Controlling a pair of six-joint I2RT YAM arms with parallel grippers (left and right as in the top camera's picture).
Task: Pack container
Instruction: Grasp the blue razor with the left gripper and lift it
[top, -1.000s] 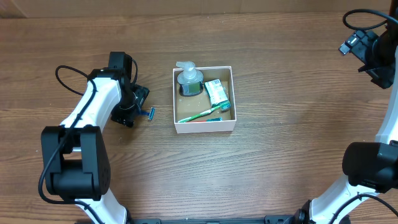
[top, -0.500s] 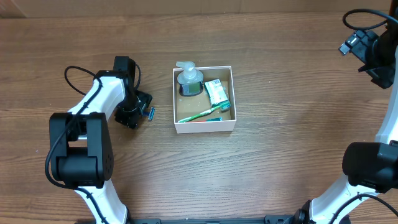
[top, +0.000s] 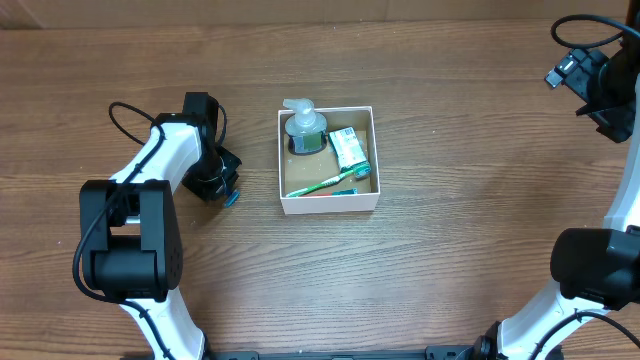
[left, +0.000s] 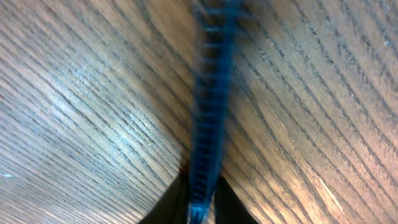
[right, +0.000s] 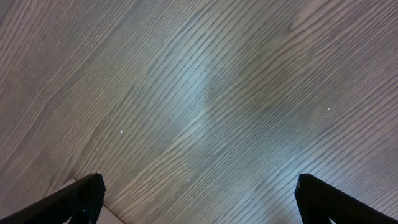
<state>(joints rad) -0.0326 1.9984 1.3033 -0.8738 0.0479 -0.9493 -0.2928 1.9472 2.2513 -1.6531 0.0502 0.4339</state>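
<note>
Risks:
- container (top: 328, 206), centre of tabletop (top: 450, 270): thin walls, likely light. Bump from incoming arm could shove or tip it.
- left hand (top: 220, 186), just left of container, clenched on blue razor (left: 210, 106) at handle end only. Narrow pinch, so razor may swivel or drop short of container.
- right hand (right: 199, 199): spread wide, far right, holds nothing.

Counts:
- container 1
- pump bottle (top: 304, 128) 1
- green-white pack (top: 349, 148) 1
- green toothbrush (top: 325, 184) 1
- razor 1
</note>
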